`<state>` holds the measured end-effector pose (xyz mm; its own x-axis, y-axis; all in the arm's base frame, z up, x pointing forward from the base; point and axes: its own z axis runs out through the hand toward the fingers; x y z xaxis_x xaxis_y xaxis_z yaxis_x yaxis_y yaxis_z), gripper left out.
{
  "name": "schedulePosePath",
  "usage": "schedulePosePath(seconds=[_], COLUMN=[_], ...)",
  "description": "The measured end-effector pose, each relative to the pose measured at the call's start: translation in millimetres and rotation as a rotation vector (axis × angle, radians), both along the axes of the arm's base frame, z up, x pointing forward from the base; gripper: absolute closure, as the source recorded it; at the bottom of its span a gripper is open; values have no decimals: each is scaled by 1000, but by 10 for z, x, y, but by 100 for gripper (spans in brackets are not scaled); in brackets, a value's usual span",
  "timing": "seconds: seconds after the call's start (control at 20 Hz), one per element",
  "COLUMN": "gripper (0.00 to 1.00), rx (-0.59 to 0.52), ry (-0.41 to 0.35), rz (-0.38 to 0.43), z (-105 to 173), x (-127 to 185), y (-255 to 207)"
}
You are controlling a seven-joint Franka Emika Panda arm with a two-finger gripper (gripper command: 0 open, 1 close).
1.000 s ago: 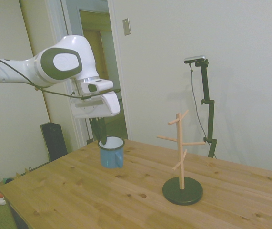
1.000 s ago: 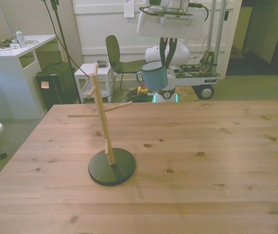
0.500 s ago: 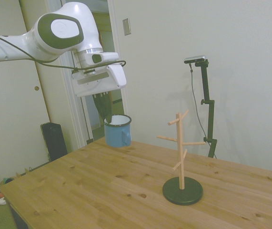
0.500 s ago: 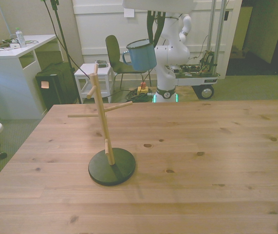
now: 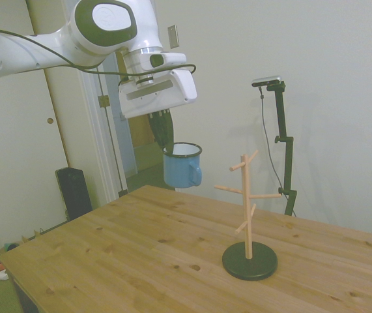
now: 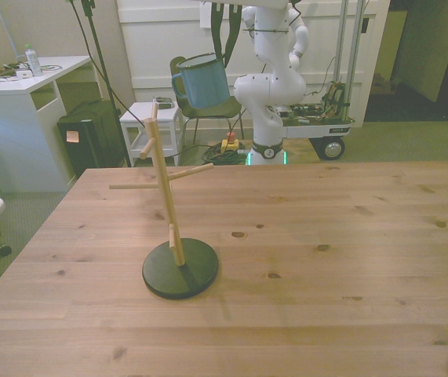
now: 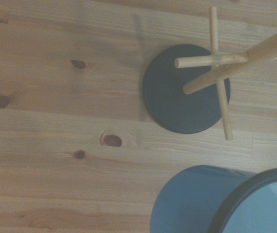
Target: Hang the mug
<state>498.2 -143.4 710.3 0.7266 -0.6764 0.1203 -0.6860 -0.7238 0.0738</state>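
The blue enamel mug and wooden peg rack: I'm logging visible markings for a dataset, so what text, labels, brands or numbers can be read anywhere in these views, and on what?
No text can be read in any view.
Small blue enamel mug: plain, no print shows.
Wooden peg rack with dark round base: no markings.
White robot arm: no readable lettering.
White sheet on the far wall: too small to read.

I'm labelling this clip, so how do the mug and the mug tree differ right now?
The mug is blue enamel with a white inside; the mug tree is bare wood on a dark round base. The mug hangs in the air, held at its rim by the gripper; the mug tree stands on the table. The mug is slightly tilted; the mug tree is upright. They do not touch.
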Motion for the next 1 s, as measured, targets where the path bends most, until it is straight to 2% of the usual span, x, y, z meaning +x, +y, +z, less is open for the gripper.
schedulePosePath(seconds=[0.25, 0.65, 1.0], gripper=[100, 100, 100], rx=[-8, -16, -22], ry=[4, 16, 15], rz=[-6, 4, 2], z=[54, -36, -21], x=[124, 398, 506], y=[-159, -141, -166])
